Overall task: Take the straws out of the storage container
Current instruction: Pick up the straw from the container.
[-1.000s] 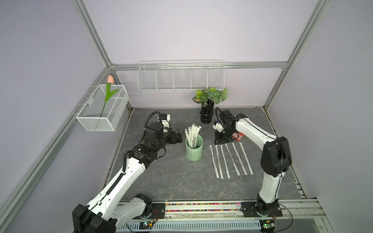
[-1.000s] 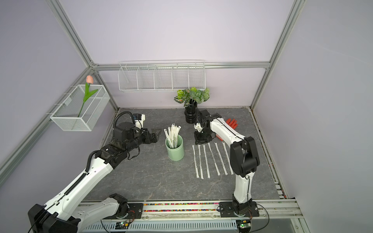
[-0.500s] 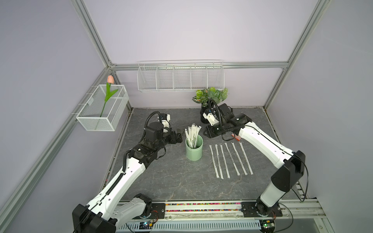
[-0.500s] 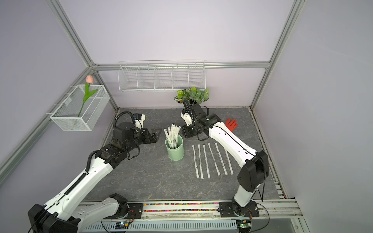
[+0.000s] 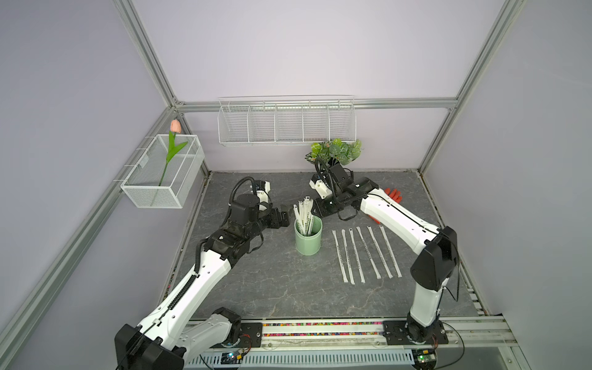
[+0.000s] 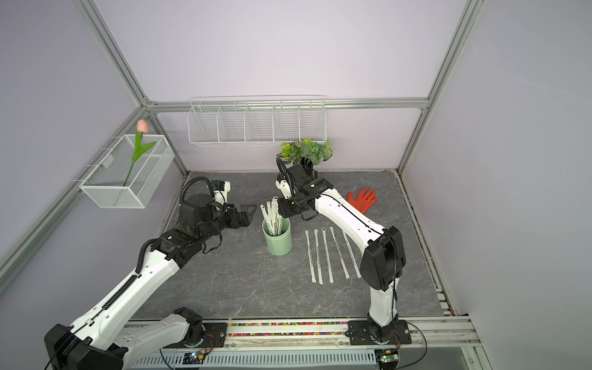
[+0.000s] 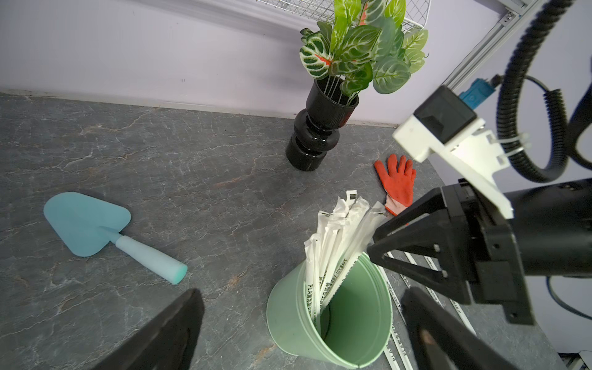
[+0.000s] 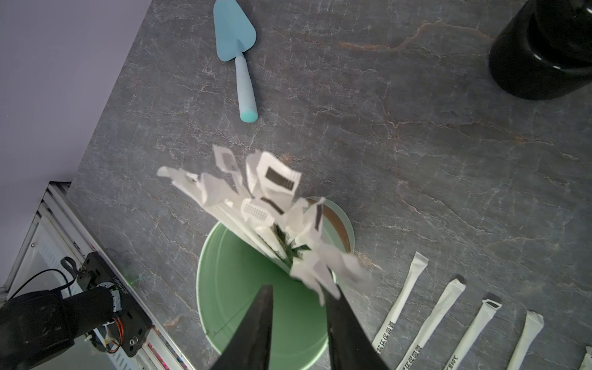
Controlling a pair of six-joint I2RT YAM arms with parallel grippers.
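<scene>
"Itemizing grippers?"
"Right gripper [image 8: 299, 294]: slightly parted, empty, at tops of straws [image 5: 303, 214]. Left gripper [image 6: 249, 210]: spread wide, 10 o'clock of storage container [image 5: 308, 242]."
"Straws?"
"Bunch upright inside container; six loose straws [image 5: 365, 253] flat on surface [image 5: 272, 288], its 3 o'clock."

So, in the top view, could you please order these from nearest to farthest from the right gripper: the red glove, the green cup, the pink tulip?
Measured from the right gripper:
1. green cup, just beneath it, mid-scene.
2. red glove, farther off, on the right side.
3. pink tulip, clearly farthest, in the wire basket at far left.
</scene>
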